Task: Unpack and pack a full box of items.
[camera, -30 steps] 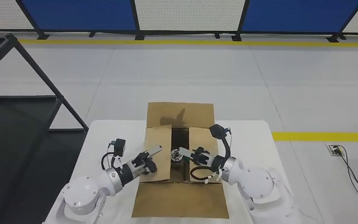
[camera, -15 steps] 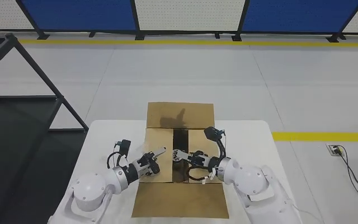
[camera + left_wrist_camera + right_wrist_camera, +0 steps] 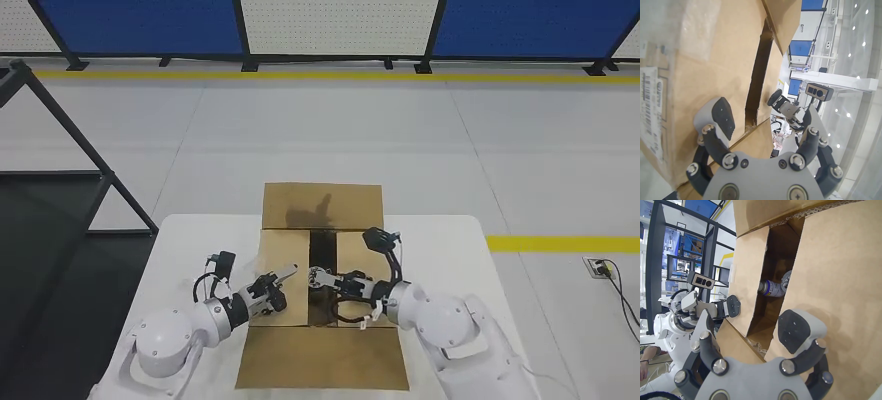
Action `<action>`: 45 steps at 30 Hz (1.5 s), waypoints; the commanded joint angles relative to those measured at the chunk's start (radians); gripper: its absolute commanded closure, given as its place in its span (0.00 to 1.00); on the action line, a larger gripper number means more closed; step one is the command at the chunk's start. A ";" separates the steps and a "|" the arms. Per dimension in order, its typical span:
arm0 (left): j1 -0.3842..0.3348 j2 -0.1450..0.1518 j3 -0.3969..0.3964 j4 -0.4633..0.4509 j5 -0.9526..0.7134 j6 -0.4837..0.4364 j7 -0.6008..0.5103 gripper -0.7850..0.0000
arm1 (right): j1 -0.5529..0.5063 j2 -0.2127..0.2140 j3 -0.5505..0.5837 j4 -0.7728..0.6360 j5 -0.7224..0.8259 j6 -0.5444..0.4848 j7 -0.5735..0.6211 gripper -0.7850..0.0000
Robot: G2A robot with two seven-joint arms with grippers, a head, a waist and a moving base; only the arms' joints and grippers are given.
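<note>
Currently: white rectangular surface (image 3: 175, 245) carries one large brown cardboard box (image 3: 322, 200), roughly centred. The box's 12 o'clock flap and 6 o'clock flap (image 3: 320, 365) lie folded outward. The 9 o'clock flap (image 3: 283, 245) and 3 o'clock flap (image 3: 350, 248) are folded inward, nearly flat. A narrow dark slot (image 3: 322, 255) is left between them, running 12 to 6.

Left hand (image 3: 283, 281) sits over the 9 o'clock flap, toward its 6 o'clock end. Fingers are spread, nothing between them. In the left wrist view (image 3: 765, 117) one black pad (image 3: 723, 115) hangs over the flap face; cannot tell if it touches.

Right hand (image 3: 328, 283) is at the slot's 3 o'clock edge, just across from the left hand. It is also spread and holds nothing. In the right wrist view (image 3: 751, 325) one pad (image 3: 793, 330) is over the 3 o'clock flap and the other finger is on the slot side.

Blue-and-silver cylindrical spray can (image 3: 771, 289) lies on its side inside the box, seen through the slot. One end is hidden under the 3 o'clock flap. A grey round ribbed part (image 3: 786, 279) sits right beside it; can't identify it.
</note>
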 commanded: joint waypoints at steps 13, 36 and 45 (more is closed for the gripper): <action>0.056 0.011 -0.058 -0.112 -0.025 -0.026 0.012 0.00 | -0.074 0.019 0.076 -0.110 0.095 -0.078 -0.013 0.00; 0.126 0.022 -0.161 -0.202 -0.077 -0.070 0.065 0.00 | -0.127 0.036 0.166 -0.168 0.282 -0.159 0.023 0.00; -0.049 0.030 -0.172 -0.034 -0.026 -0.067 0.033 0.00 | -0.248 0.064 0.306 -0.287 0.404 -0.116 0.115 0.00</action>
